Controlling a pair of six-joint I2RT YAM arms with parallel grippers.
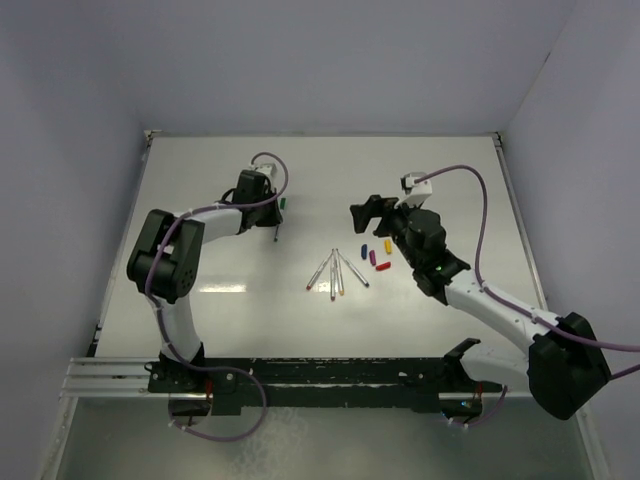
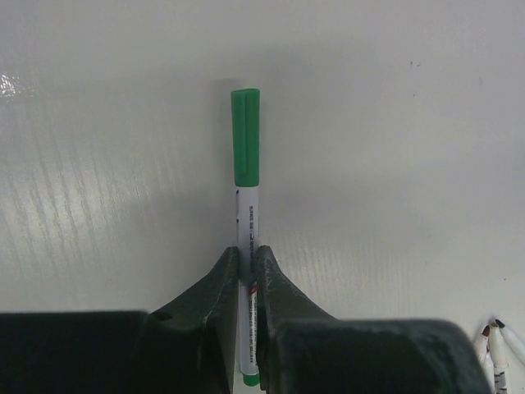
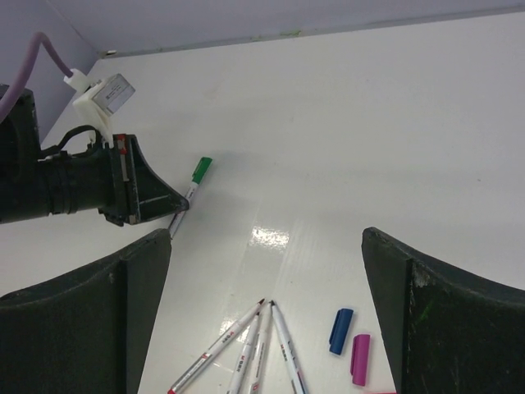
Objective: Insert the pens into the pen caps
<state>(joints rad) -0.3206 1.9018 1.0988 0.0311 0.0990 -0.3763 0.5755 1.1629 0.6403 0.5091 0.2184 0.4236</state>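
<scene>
A white pen (image 2: 247, 213) with the green pen cap (image 2: 246, 135) fitted on its far end lies along the table. My left gripper (image 2: 247, 250) is shut on its barrel, and the tail sticks out behind the jaws. The top view shows this pen (image 1: 279, 222) at the back left under the left gripper (image 1: 277, 218). Several bare pens (image 1: 335, 270) lie fanned at mid-table, with the blue cap (image 1: 363, 252), purple cap (image 1: 372, 257), yellow cap (image 1: 388, 245) and red cap (image 1: 382, 266) to their right. My right gripper (image 1: 368, 215) hangs open above them, holding nothing.
In the right wrist view the left gripper (image 3: 182, 203) and its green-capped pen (image 3: 202, 168) are at the upper left. The bare pens (image 3: 254, 345), blue cap (image 3: 340, 330) and purple cap (image 3: 358, 359) lie between the wide-spread right gripper (image 3: 267, 238). Walls border the table.
</scene>
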